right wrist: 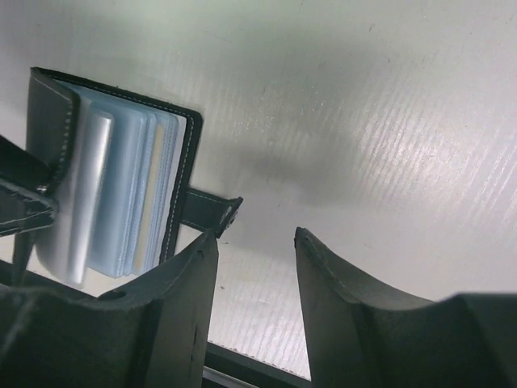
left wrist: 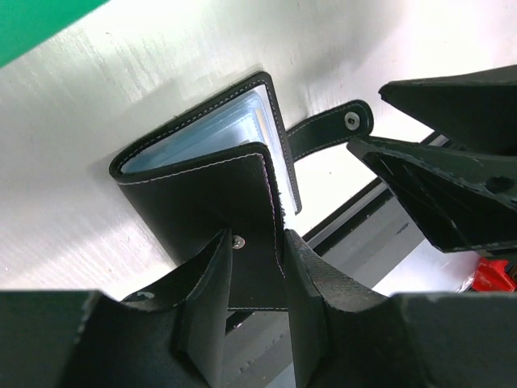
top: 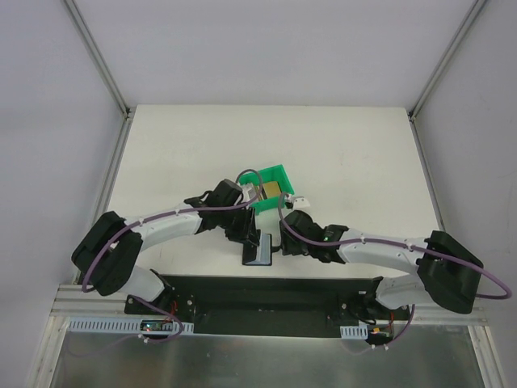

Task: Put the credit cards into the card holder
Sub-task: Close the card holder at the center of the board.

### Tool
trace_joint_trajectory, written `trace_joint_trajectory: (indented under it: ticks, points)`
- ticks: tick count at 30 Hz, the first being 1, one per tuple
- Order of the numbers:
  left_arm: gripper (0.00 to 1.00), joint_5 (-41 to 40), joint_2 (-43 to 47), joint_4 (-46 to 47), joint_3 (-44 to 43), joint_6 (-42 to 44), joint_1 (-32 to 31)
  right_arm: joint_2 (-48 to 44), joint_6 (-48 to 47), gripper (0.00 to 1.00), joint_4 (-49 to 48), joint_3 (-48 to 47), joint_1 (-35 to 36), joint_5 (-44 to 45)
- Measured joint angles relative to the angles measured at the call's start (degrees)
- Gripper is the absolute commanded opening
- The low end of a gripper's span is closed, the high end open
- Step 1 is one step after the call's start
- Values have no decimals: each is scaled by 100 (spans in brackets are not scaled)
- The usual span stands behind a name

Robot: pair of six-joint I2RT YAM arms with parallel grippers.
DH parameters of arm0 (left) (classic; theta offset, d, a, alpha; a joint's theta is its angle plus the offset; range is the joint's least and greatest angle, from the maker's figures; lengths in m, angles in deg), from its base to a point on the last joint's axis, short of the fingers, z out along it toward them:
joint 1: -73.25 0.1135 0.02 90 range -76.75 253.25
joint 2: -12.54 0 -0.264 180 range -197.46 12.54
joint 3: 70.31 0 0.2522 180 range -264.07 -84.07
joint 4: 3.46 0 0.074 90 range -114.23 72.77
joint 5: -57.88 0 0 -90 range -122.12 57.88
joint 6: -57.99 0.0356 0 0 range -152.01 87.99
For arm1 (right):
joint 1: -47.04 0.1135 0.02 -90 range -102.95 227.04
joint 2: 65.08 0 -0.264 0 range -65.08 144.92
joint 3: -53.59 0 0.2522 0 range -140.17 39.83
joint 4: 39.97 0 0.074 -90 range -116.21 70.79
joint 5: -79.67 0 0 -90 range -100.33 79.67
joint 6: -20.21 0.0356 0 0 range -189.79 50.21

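The black card holder (top: 258, 252) lies open near the table's front edge, showing its bluish-grey sleeves (right wrist: 121, 186). My left gripper (left wrist: 257, 238) is part open on its front cover (left wrist: 194, 194) and holds it raised; in the top view the left gripper (top: 249, 234) is just behind the holder. My right gripper (right wrist: 256, 234) is open and empty, low over the table beside the holder's tab (right wrist: 206, 212), and sits right of the holder in the top view (top: 284, 242). A gold credit card (top: 275, 188) stands in the green bin (top: 279, 171). The right gripper's white camera mount shows beside the bin.
The green bin stands just behind both grippers, and its corner shows in the left wrist view (left wrist: 32, 24). The black base strip (top: 266, 291) runs along the table's front edge, close below the holder. The right gripper's fingers (left wrist: 436, 162) show in the left wrist view.
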Motion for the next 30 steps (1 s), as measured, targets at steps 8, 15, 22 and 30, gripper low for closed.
trace_joint_trajectory:
  ticks: [8, 15, 22, 30]
  points:
    - [34, 39, -282, 256, -92, -118, 0, -398, 155, 46, -374, 101, -20, -297]
    - [38, 118, -632, 656, -96, -415, 0, -804, 203, 46, -721, 122, -20, -577]
    - [36, 201, -754, 1058, -72, -710, -2, -894, 219, 22, -846, 181, 87, -802]
    - [36, 50, -669, 1250, 107, -828, -2, -776, 256, 10, -1150, 219, 293, -1259]
